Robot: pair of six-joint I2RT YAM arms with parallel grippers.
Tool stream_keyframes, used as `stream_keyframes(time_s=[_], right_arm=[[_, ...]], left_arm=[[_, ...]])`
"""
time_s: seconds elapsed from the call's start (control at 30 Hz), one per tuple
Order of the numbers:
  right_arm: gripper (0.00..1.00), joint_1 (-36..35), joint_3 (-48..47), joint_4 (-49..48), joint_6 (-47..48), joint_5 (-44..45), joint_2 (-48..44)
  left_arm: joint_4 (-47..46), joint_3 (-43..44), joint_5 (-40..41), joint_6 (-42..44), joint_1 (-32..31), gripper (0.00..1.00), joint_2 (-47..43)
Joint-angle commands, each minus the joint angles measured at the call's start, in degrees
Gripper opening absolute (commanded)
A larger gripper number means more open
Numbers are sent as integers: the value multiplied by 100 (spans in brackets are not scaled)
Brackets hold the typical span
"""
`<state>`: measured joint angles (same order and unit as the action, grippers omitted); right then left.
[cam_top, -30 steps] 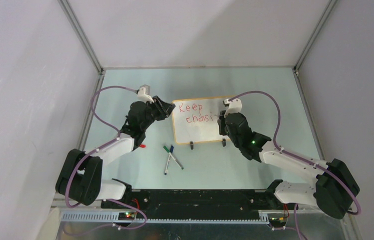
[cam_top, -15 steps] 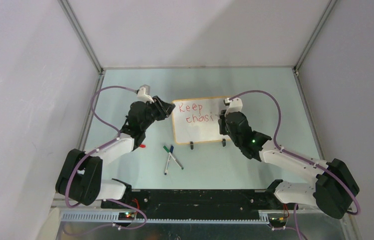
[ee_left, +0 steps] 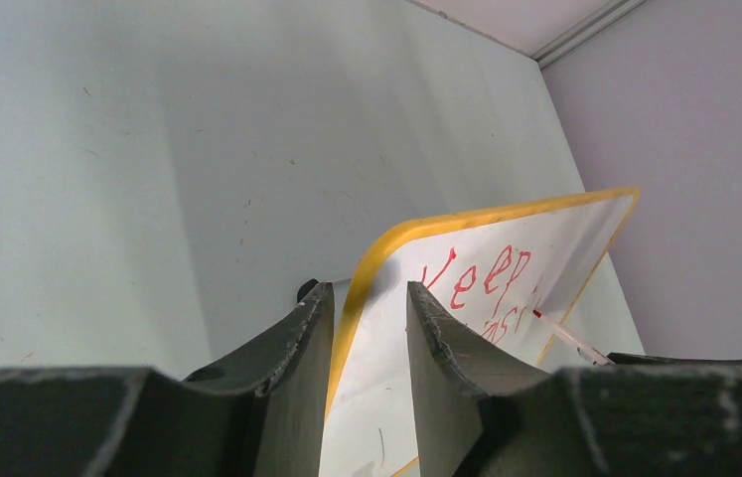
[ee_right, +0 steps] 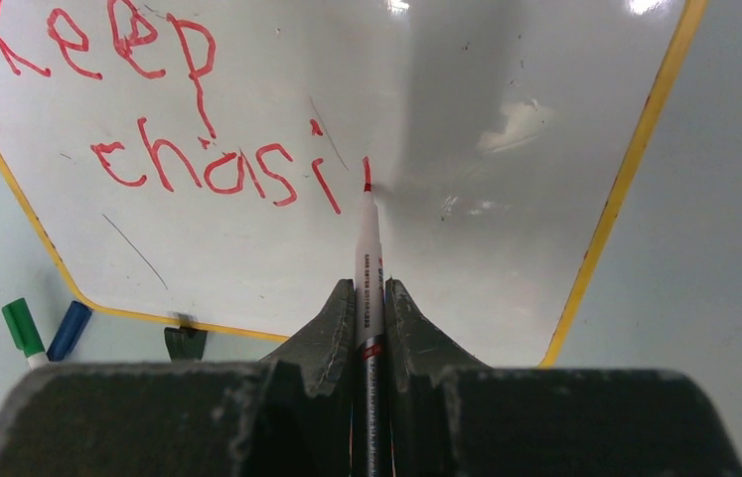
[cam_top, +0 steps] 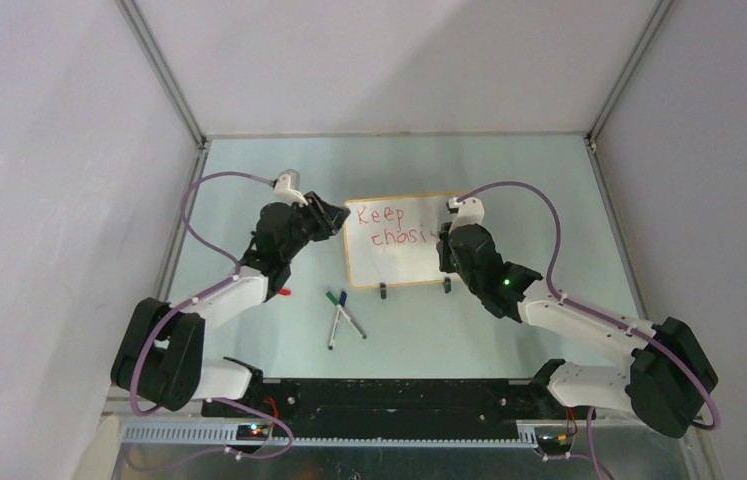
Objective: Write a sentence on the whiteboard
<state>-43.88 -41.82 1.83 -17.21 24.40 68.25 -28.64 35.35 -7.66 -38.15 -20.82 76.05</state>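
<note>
The whiteboard (cam_top: 399,262) stands tilted at the table's middle, with a yellow-orange frame and black clip feet. The sentence (cam_top: 389,226) in red reads "Keep" and below it "chasi" plus a fresh short stroke. My left gripper (cam_top: 337,222) is part open at the board's left edge; in the left wrist view its jaws (ee_left: 367,293) straddle the whiteboard frame (ee_left: 371,273). My right gripper (cam_top: 444,240) is shut on a red marker (ee_right: 367,248), whose tip touches the whiteboard (ee_right: 506,219) just right of the sentence's "chasi" (ee_right: 208,164).
A green marker (cam_top: 334,320) and a blue marker (cam_top: 352,315) lie crossed on the table in front of the board. They also show in the right wrist view, green (ee_right: 21,326) and blue (ee_right: 71,328). A small red cap (cam_top: 284,292) lies by the left arm.
</note>
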Motion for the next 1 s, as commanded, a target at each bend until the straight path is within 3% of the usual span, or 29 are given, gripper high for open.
stream_keyframes(time_s=[0.0,0.97], right_arm=[[0,-10,-239,143,-79,-33,23],[0,56,-382,116,-16,-23,41]], left_arm=[[-142,-29,112,-8,29,38,-187],[-144,-29,99,-8,42,38,-177]])
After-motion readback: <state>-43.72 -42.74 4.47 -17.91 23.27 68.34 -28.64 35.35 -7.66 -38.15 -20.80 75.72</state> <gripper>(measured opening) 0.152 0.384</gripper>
